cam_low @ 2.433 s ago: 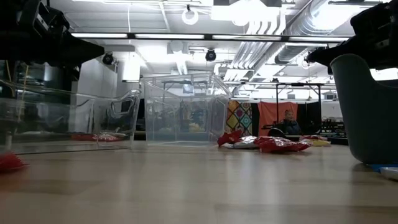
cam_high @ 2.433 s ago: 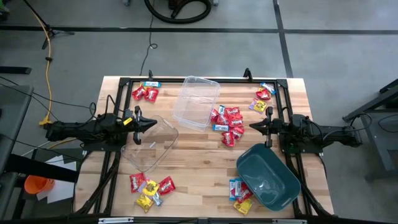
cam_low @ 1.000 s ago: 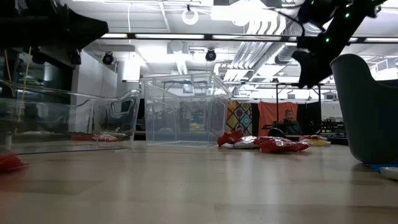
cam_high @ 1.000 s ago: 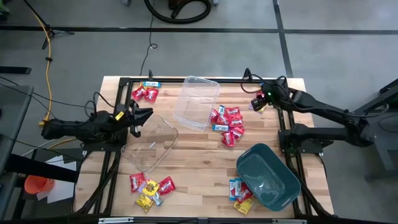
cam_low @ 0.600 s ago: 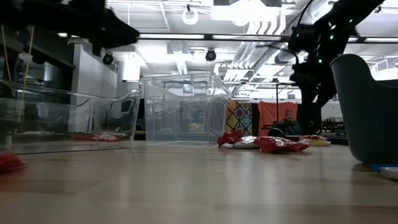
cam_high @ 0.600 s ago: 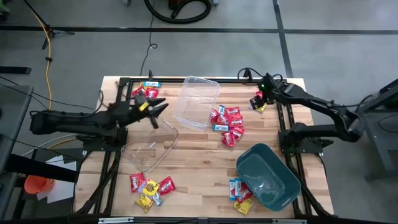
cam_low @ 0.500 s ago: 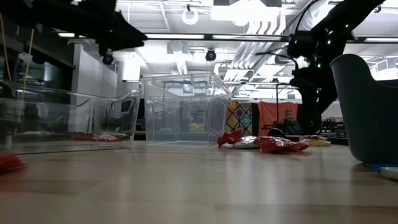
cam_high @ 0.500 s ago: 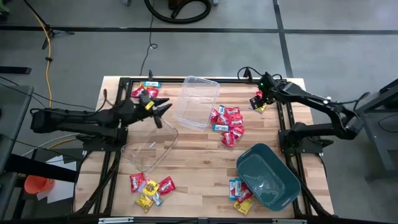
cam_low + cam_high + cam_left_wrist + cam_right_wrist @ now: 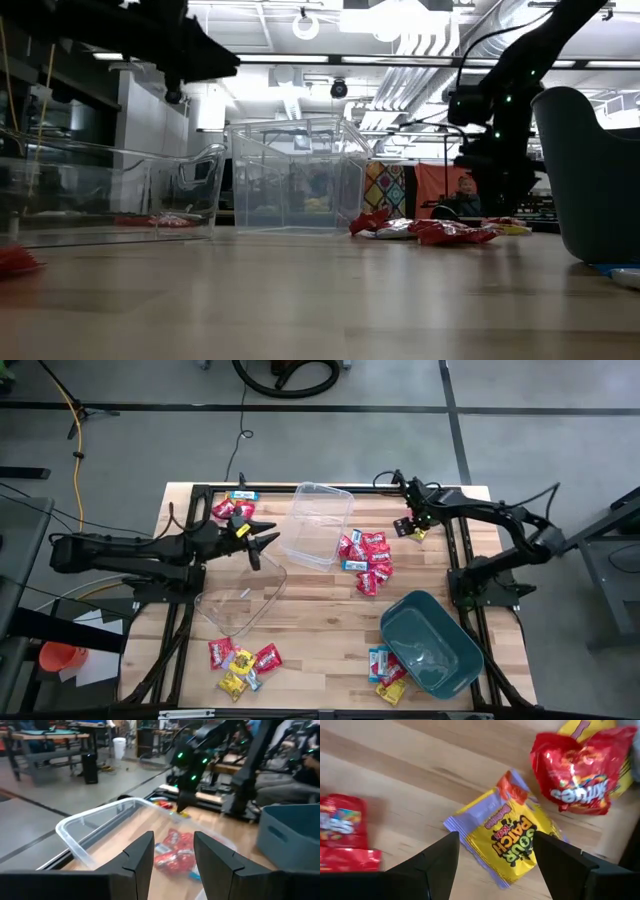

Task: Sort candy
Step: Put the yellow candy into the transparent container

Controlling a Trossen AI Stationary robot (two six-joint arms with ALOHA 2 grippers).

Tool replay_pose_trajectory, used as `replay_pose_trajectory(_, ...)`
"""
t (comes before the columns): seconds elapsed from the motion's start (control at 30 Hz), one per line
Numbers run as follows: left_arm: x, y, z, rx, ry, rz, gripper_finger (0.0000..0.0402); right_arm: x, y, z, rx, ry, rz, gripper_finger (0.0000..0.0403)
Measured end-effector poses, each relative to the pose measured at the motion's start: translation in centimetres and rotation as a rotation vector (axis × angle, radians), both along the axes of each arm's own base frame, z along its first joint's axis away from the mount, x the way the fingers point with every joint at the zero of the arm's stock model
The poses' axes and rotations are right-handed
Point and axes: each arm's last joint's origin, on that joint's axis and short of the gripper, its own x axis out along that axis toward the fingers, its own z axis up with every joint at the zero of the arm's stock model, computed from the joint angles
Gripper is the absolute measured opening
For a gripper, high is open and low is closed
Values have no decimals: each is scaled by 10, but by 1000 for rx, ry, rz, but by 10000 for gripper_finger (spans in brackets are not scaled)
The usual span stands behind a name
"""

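Right gripper jaws wide, empty, straddling yellow candy packet beside red packet. Lower squarely, close across its width. Left gripper partly open, empty, near clear tub.

Glossy foil candy, clear plastic tubs, matt wooden table

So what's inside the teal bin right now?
The teal bin looks empty from above: only its bare floor shows. Candy packets lie outside by its near-left edge, some partly tucked under its rim, so those are partly hidden.
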Motion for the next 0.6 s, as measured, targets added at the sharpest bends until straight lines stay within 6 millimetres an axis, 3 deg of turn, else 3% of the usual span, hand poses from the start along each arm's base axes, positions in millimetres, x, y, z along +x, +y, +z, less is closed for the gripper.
replay_pose_trajectory(0.47,-14,-2,5,0,5,-4,129,6,-8,-23,22,62,-47,249)
replay_pose_trajectory(0.6,-14,-2,5,0,4,-4,129,8,-9,-28,26,83,-31,229)
